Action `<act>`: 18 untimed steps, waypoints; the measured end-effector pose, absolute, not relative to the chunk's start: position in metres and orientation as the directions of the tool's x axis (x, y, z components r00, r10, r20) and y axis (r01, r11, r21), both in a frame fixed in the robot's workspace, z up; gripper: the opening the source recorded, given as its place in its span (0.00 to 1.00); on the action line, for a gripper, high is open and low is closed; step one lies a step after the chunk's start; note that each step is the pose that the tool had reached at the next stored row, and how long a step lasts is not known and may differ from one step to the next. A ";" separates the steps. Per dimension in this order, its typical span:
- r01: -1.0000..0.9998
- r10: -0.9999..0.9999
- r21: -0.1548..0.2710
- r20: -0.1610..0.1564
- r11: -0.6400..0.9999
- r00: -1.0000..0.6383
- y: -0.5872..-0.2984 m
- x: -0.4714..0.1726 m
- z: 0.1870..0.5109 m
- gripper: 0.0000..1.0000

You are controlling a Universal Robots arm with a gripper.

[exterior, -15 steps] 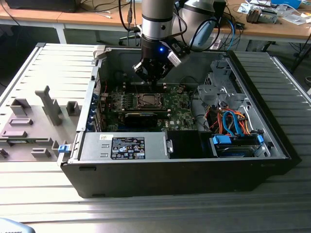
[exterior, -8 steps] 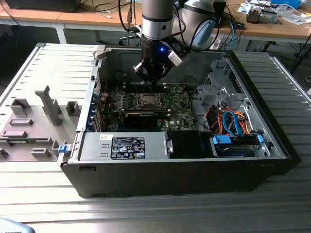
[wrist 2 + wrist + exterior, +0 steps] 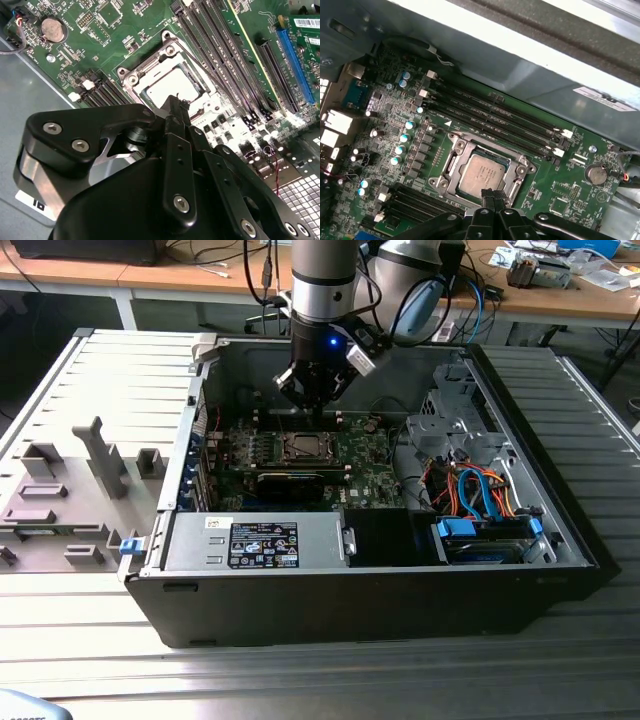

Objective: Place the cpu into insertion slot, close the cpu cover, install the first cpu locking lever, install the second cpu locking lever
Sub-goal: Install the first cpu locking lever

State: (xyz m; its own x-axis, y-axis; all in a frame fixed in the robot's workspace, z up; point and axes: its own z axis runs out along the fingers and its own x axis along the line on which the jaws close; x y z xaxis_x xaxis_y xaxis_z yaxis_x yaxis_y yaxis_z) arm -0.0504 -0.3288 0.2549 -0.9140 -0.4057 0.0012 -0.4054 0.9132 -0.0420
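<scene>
I see the cpu (image 3: pixel 481 175) seated in the insertion slot (image 3: pixel 451 169) mid-motherboard, cpu cover (image 3: pixel 520 159) apparently down. Gripper (image 3: pixel 492 195), fingers pressed together, hovers at the socket edge; misaligned descent risks scraping.

No print can be read: the black label (image 3: pixel 263 544) on the grey box and the white sticker (image 3: pixel 605 98) stay illegible.
</scene>
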 end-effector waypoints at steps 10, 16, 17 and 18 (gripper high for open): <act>-0.417 -0.418 -0.042 0.001 0.908 -0.909 -0.329 -0.050 0.255 0.11; -0.424 -0.424 -0.042 0.001 0.905 -0.905 -0.329 -0.050 0.255 0.11; -0.425 -0.425 -0.042 0.001 0.904 -0.905 -0.329 -0.050 0.255 0.11; -0.426 -0.426 -0.042 0.001 0.904 -0.905 -0.329 -0.050 0.255 0.11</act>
State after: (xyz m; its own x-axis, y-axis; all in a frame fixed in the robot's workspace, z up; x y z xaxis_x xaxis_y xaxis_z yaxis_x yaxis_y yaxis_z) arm -0.0504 -0.3288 0.2549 -0.9047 -0.4260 0.0012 -0.4257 0.9039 -0.0420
